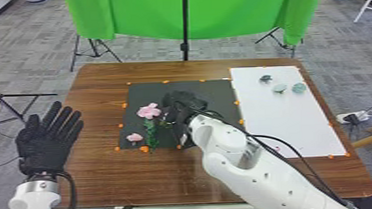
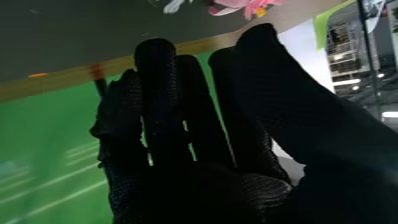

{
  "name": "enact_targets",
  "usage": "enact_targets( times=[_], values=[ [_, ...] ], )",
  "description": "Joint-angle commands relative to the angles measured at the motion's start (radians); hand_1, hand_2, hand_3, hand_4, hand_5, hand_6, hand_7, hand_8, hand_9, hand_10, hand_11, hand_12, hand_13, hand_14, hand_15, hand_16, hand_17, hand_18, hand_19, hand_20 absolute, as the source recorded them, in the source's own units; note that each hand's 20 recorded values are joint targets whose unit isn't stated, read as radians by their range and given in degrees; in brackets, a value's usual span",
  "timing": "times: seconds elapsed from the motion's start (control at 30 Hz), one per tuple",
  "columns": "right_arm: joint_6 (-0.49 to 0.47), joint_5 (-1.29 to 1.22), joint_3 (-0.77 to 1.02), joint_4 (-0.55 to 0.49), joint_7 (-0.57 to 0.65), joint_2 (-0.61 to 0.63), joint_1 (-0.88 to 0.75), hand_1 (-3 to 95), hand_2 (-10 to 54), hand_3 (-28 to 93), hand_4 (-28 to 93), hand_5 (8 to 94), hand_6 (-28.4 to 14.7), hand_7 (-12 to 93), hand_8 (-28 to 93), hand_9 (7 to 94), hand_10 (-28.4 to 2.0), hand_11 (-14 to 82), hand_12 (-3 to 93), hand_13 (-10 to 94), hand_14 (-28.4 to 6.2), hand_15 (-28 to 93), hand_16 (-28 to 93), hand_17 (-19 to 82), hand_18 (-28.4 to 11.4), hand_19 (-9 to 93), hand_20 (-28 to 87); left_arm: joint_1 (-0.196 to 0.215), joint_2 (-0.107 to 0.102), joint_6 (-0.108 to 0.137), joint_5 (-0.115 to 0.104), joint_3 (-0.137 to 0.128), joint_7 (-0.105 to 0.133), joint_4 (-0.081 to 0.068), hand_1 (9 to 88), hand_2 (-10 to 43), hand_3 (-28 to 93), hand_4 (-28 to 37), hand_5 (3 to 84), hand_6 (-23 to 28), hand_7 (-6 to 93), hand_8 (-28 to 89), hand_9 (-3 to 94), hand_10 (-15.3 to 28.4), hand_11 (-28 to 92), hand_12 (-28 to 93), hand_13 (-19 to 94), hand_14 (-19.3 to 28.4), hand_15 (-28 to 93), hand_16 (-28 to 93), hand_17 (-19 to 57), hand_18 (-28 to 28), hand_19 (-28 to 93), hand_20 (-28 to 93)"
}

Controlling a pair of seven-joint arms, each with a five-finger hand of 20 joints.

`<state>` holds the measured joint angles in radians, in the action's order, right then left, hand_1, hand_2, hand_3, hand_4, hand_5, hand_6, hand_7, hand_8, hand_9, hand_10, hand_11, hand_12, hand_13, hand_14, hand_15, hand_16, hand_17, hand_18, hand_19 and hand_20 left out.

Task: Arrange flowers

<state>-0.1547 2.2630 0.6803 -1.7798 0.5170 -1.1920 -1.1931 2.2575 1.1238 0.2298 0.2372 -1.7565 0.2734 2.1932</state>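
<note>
Two pink flowers on the black mat (image 1: 139,94): a large pink flower (image 1: 149,111) towards the left side, about midway between far and near edges, and a small pink flower (image 1: 135,137) by the near left corner. One green stem (image 1: 151,131) there too, running from the large one towards the near edge, just right of the small one. Three blue-green flowers at the far end of the white sheet (image 1: 285,119), to the right of the mat: one dark flower (image 1: 266,78) farthest away, then two paler flowers (image 1: 281,88) side by side. Orange tabs around mat and sheet, several, too small to count surely. Two robot hands in all. Over the mat, just right of the large pink flower, the right hand (image 1: 184,103): released, with fingers straight and close together, thumb alongside; contact with the mat impossible to tell. In the right wrist view, a pink flower and a white bit (image 2: 174,6) beyond the fingertips, apart from the glove. At the left edge of the one brown table (image 1: 100,180), the left hand (image 1: 43,142): wide open, with fingers straight and spread. Beyond the far edge, one green cloth (image 1: 131,14).
</note>
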Motion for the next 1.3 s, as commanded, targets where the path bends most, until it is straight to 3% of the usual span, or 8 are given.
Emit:
enact_targets(
  times=[0.03,0.13,0.17,0.3,0.7,0.97,1.23,1.3],
  values=[
    [0.102,-0.005,0.154,-0.051,0.075,0.089,-0.053,47.3,-9.5,80,-28,53.2,-4.6,11,-11,49.1,-17.7,9.8,14.5,43,-17.8,64,20,24,-23.6,82,46,0.023,0.014,-0.011,-0.003,-0.005,0.004,0.007,23.0,12.6,77,-28.3,42.9,7.4,7.7,-7,36.3,13.5,14,11,26,13.4,23,-2,-3.2,11.1,19,13],
    [0.019,-0.015,0.286,-0.042,0.073,0.146,-0.074,46.4,-9.5,80,-28,52.4,-4.4,10,-11,47.1,-16.8,8.3,13.0,43,-16.6,45,15,23,-23.1,76,40,0.038,0.015,-0.015,-0.002,-0.012,0.019,0.015,22.9,12.6,77,-28.3,42.9,7.4,7.6,-7,36.3,13.4,14,11,26,13.4,23,-2,-3.2,11.1,19,13],
    [0.024,-0.034,0.315,-0.029,0.083,0.165,-0.077,46.0,-9.5,79,-28,50.8,-4.1,10,-11,44.8,-15.8,7.2,11.7,40,-16.3,28,16,20,-22.3,70,34,0.039,0.013,-0.017,0.0,-0.014,0.021,0.016,22.9,12.6,77,-28.3,42.9,7.4,7.5,-7,36.3,13.4,13,11,26,13.3,23,-2,-3.2,11.1,19,13],
    [0.068,-0.049,0.353,0.059,0.132,0.233,-0.063,45.9,-9.5,80,-28,49.0,-4.0,10,-11,41.9,-15.2,6.0,10.2,35,-15.2,10,15,17,-19.7,61,25,0.042,0.009,-0.035,0.014,-0.025,0.027,0.018,22.8,12.4,77,-28.3,42.8,7.3,7.1,-8,36.4,13.4,13,11,26,12.8,22,-3,-2.9,10.9,18,13],
    [0.159,0.013,0.331,0.204,0.2,0.295,-0.03,50.6,-9.5,82,-28,51.0,-2.9,14,-12,41.5,-12.2,9.5,9.1,36,-14.7,9,14,18,-18.6,59,20,0.062,0.021,-0.021,0.013,-0.02,0.038,0.023,22.8,12.2,77,-28.3,42.6,7.3,6.6,-7,35.1,12.9,12,11,25,12.6,20,-2,-2.7,10.7,18,13],
    [0.079,-0.036,0.24,0.316,0.239,0.285,0.059,52.1,-9.5,81,-28,52.9,-2.3,15,-13,40.4,-12.0,9.6,8.6,36,-14.9,11,15,19,-19.0,63,21,0.062,0.025,-0.014,0.008,-0.017,0.04,0.023,22.9,12.2,77,-28.3,42.5,7.2,6.5,-7,34.9,12.7,12,11,25,12.6,20,-2,-2.8,10.7,18,13],
    [0.102,-0.051,0.222,0.345,0.285,0.275,0.014,61.8,-5.3,73,-28,60.9,-0.2,14,-11,54.3,-11.2,10.2,11.7,55,-11.1,18,16,28,-16.8,70,25,0.054,0.03,-0.022,0.011,-0.014,0.03,0.017,22.9,12.3,77,-28.3,42.6,7.3,6.7,-7,35.0,13.0,12,11,25,12.8,20,-2,-3.0,10.7,18,13],
    [0.139,-0.032,0.213,0.347,0.276,0.28,0.0,64.0,-4.4,68,-28,63.9,-1.0,14,-7,60.0,-12.0,13.0,14.9,59,-9.7,20,25,28,-17.1,72,29,0.052,0.03,-0.023,0.011,-0.015,0.029,0.017,22.9,12.3,77,-28.3,42.6,7.3,6.7,-7,35.1,13.0,12,11,25,12.9,20,-2,-3.0,10.7,18,13]
  ],
)
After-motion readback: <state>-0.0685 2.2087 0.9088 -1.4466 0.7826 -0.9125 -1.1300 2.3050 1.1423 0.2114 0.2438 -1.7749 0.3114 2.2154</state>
